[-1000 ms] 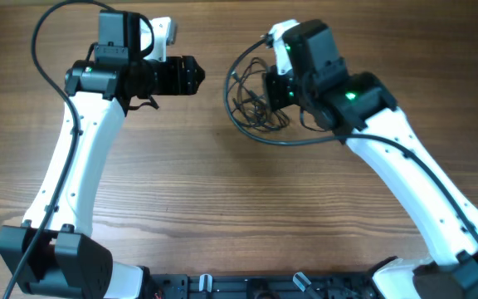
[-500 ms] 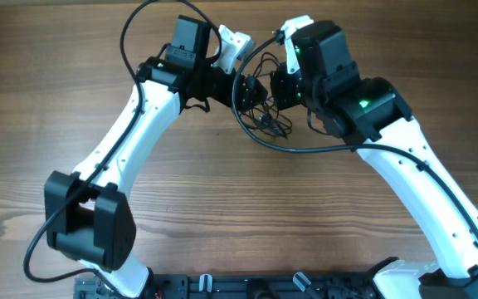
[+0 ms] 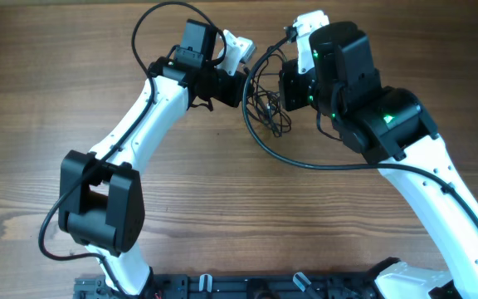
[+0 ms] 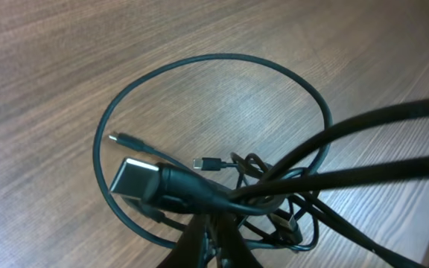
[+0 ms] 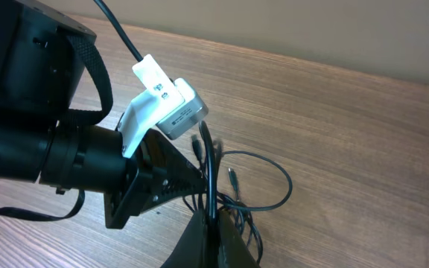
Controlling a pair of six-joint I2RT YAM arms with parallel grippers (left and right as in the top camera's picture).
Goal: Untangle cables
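Reaching across the table (image 3: 222, 208) from the near edge, swinging the left arm inward from its earlier station out at the left. Farther back, pinching the cables (image 3: 264, 108) with the left gripper (image 3: 243, 87), fingers narrowing from wide apart to closed on the bundle. Keeping the right gripper (image 3: 282, 87) clamped on a strand just beside. Holding the tangle at far centre, between both grippers. Hiding both grip points overhead behind wrist housings; barely showing plug ends.

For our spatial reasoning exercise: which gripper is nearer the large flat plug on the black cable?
Left. The left gripper sits right by the plug; the right gripper pinches the cables farther along them.
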